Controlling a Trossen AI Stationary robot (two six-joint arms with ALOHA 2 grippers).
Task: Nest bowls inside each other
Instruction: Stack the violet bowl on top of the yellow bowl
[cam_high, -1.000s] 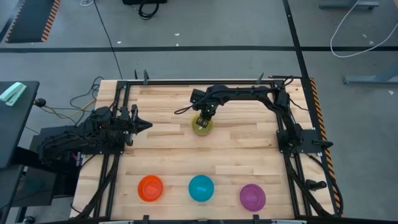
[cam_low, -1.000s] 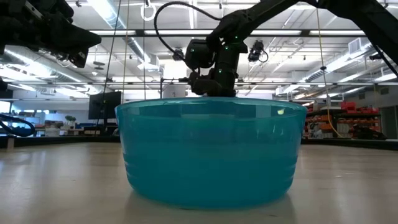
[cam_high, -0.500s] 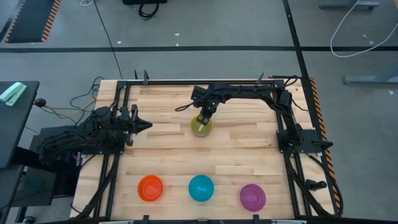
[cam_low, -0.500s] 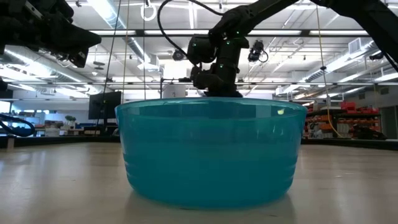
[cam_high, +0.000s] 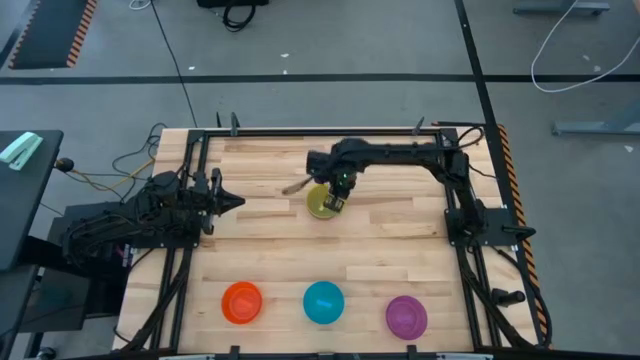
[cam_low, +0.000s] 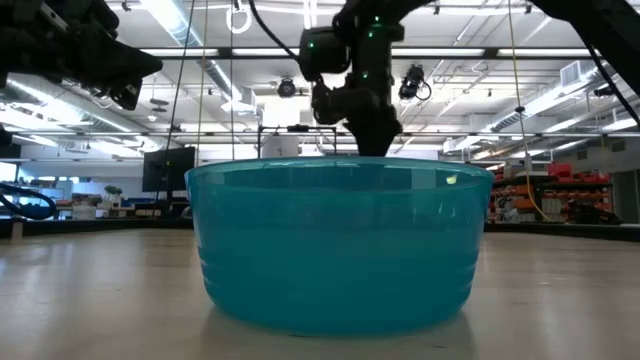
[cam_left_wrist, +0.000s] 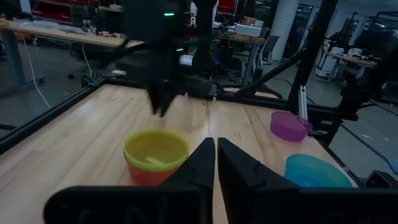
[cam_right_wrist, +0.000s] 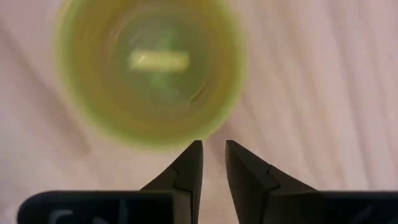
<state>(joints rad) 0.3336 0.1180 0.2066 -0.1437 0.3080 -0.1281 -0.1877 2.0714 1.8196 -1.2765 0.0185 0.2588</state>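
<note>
A yellow bowl (cam_high: 322, 203) stands mouth up at mid-table, seemingly nested in a red-orange one; its yellow-green rim (cam_right_wrist: 233, 93) shows in the right wrist view. The same stack (cam_left_wrist: 155, 155) shows in the left wrist view. My right gripper (cam_high: 338, 195) hovers just above the stack's right edge, pointing down, fingers (cam_right_wrist: 189, 163) slightly open with nothing between them. Orange (cam_high: 242, 302), bright blue (cam_high: 323, 302) and purple (cam_high: 406, 316) bowls stand apart in a row along the near edge. My left gripper (cam_high: 238, 203) waits shut at the left side.
The blue bowl (cam_low: 338, 245) fills the low view and hides the stack behind it. A black frame (cam_high: 455, 200) borders the table on the left, right and far sides. Bare wood lies between the stack and the near row.
My right gripper has risen from the yellow bowl and shifted a little toward the table's right. The bowl stack has stayed where it was.
</note>
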